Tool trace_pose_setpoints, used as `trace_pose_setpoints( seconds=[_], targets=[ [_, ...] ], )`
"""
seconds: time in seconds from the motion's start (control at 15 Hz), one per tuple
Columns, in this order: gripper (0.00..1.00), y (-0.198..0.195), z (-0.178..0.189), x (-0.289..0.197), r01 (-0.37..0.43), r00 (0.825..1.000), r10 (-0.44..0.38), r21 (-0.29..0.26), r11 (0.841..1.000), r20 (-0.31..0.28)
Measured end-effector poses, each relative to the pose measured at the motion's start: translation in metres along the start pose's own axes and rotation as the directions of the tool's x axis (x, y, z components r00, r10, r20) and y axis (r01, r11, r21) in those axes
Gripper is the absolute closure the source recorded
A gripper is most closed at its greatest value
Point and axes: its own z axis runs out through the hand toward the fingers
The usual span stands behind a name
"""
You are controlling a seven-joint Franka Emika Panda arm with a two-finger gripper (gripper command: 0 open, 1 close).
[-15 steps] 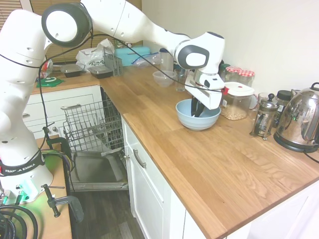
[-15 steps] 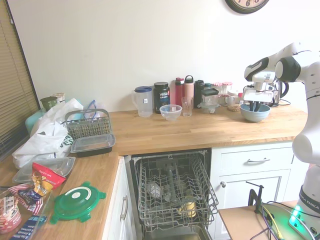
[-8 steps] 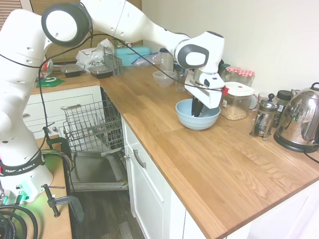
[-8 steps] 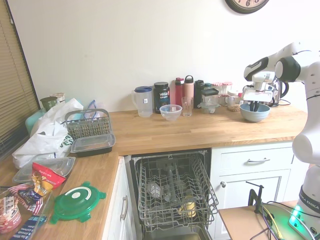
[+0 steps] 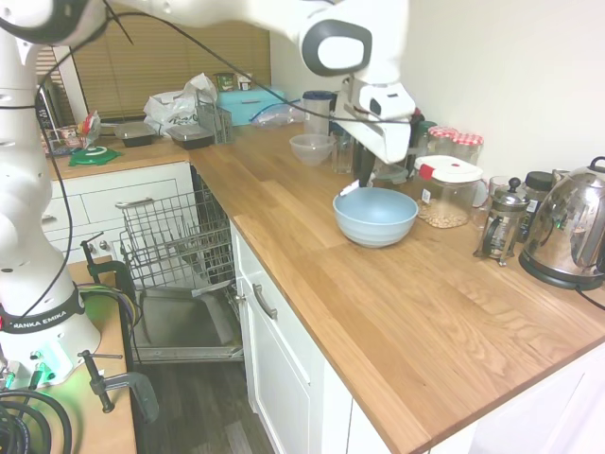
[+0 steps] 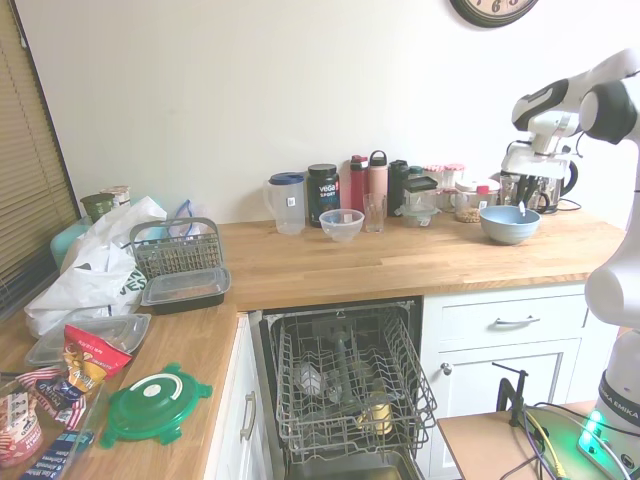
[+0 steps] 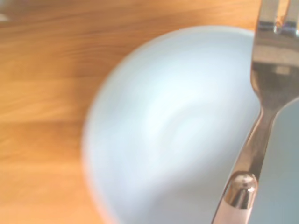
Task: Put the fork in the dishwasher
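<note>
I have the gripper (image 5: 364, 178) hanging just above the far rim of the light blue bowl (image 5: 375, 216), right of centre in the first exterior view. Its fingers are closed on the fork (image 7: 264, 112), which the wrist view shows close up, lying across the bowl's pale inside with its tines toward the upper right corner. A pale tip of it pokes out beside the bowl's rim. The dishwasher (image 6: 345, 385) stands open at lower centre of the second exterior view, rack pulled out.
</note>
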Motion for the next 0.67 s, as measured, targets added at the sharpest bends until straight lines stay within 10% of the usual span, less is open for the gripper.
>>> trace_pose_setpoints(
  seconds=[0.27,0.67],
  targets=[
    [1.00,-0.040,-0.037,-0.112,0.106,0.984,-0.111,-0.044,0.993,-0.137],
    [1.00,-0.082,-0.003,-0.396,0.229,0.904,-0.279,-0.185,0.956,-0.323]
  ],
)
